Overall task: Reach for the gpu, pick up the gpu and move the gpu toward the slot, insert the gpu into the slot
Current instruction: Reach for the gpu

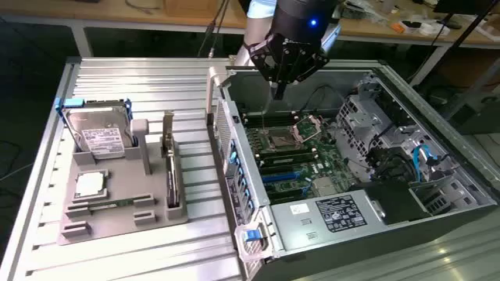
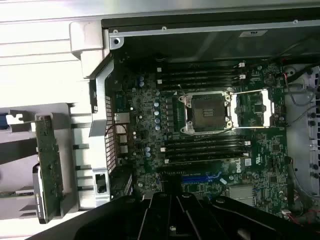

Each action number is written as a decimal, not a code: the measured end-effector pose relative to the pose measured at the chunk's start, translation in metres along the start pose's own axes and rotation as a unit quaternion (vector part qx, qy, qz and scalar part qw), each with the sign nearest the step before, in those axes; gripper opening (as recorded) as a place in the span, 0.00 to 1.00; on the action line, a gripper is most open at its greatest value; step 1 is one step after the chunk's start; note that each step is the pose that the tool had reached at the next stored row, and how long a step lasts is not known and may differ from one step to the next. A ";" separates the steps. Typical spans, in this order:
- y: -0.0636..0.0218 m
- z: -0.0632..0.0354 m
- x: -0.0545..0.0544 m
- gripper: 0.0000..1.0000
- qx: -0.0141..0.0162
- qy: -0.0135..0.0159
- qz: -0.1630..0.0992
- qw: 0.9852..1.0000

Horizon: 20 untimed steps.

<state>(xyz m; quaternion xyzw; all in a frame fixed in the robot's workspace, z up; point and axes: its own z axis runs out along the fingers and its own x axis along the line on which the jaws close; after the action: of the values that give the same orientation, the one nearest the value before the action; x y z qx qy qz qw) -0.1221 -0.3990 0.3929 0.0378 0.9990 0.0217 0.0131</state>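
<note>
Your tool (image 1: 279, 89) hung shut and empty over the open case (image 1: 234, 120), while the gpu (image 1: 170, 170) stood edgewise in its holder (image 1: 117, 218), seemingly for easy grasping.

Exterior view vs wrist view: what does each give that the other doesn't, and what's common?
Exterior view: grey power supply box with a white label and blue cables.

Wrist view: small white sticker on the inner wall of the open metal computer case.

Both: the gpu, a thin green circuit card, standing on edge in its grey holder. Also the green motherboard, its silver CPU socket, and the black gripper over the case, holding nothing.
</note>
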 end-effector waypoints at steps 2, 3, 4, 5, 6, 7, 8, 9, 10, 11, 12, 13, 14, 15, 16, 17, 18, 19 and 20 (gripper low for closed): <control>-0.0005 0.0000 0.007 0.11 0.000 0.000 0.000 1.000; -0.0007 0.0000 0.009 0.11 0.000 0.000 0.000 1.000; -0.0009 0.0000 0.012 0.11 0.000 0.000 0.000 1.000; -0.0011 0.0000 0.015 0.11 0.000 0.000 0.000 1.000; -0.0013 -0.0001 0.017 0.11 0.000 0.000 0.000 1.000; -0.0015 -0.0001 0.020 0.11 0.000 0.000 0.000 1.000; -0.0016 -0.0001 0.022 0.11 0.000 0.000 0.000 1.000; -0.0019 -0.0001 0.025 0.11 0.000 0.000 0.000 1.000; -0.0021 -0.0001 0.028 0.11 0.000 0.000 0.000 1.000; -0.0022 -0.0001 0.030 0.11 0.000 0.000 0.000 1.000; -0.0024 -0.0001 0.032 0.11 0.000 0.000 0.000 1.000; -0.0025 -0.0001 0.034 0.11 0.000 0.000 0.000 1.000; -0.0027 -0.0001 0.035 0.11 0.000 0.000 0.000 1.000; -0.0028 0.0000 0.037 0.11 0.000 0.000 0.000 1.000; -0.0029 0.0000 0.039 0.11 0.000 0.000 0.000 1.000; -0.0030 0.0000 0.040 0.11 0.000 0.000 0.000 1.000; -0.0032 0.0001 0.042 0.11 0.000 0.000 0.000 1.000; -0.0034 0.0001 0.045 0.11 0.000 0.000 0.000 1.000; -0.0036 0.0002 0.048 0.11 0.000 0.000 0.000 1.000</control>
<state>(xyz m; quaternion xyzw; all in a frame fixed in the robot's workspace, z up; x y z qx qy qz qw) -0.1700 -0.3989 0.3913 0.0379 0.9990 0.0217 0.0127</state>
